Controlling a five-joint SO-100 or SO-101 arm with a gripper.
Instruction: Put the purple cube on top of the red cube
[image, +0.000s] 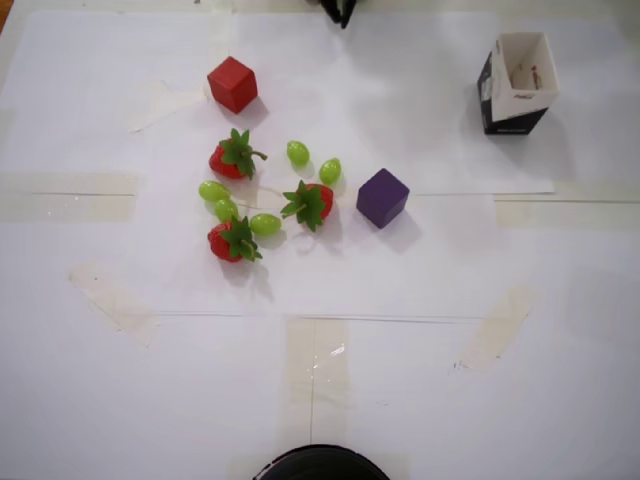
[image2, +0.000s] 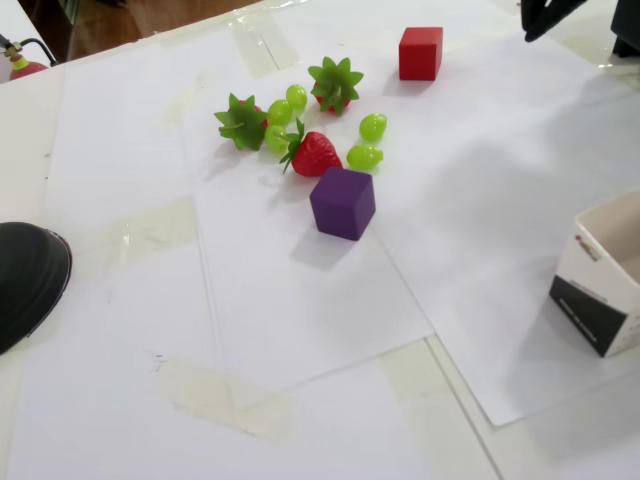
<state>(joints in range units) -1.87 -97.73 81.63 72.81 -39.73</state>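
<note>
Purple cube (image: 382, 197) well apart from gripper (image: 338, 10) at top edge, gripper state unclear, red cube (image: 232, 83) separate

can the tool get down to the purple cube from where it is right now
Probably yes. The purple cube sits alone on open paper, with the nearest strawberry and grape clear of it on one side. The tool is barely in view at the edge, so its reach is unconfirmed.
</note>
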